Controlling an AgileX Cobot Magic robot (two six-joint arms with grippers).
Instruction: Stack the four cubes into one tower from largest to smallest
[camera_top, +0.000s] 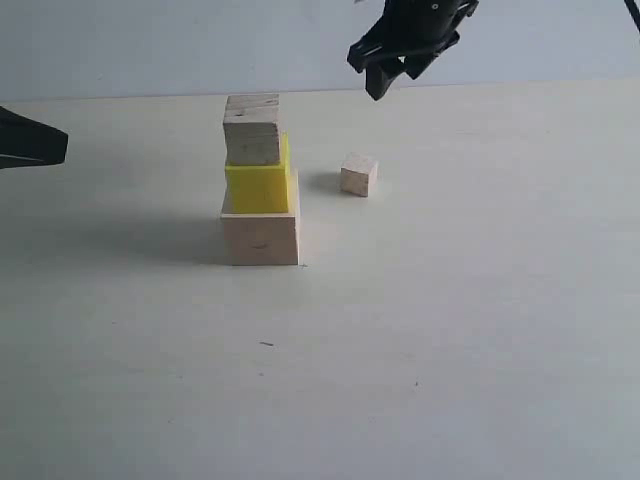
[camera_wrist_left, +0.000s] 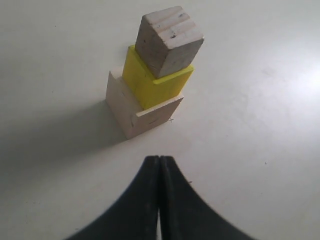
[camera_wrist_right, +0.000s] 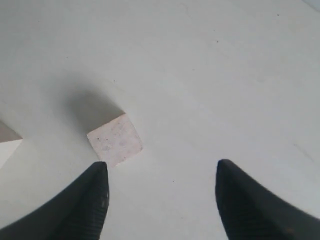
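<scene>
On matte table (camera_top: 450, 330): wood-yellow-wood tower (camera_top: 258, 190), small grainy cube (camera_top: 358, 176) nearby; left end effector (camera_wrist_left: 159, 159) pressed together, right end effector (camera_wrist_right: 162, 165) spread.

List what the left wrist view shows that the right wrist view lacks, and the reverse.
Left wrist only: the yellow cube on the largest cube, a pale wood cube on top, and the left gripper, jaws shut. Right wrist only: the smallest cube alone on the table and the right gripper, jaws open; a pale corner at its edge may be the largest cube's. Shared: the white table.
</scene>
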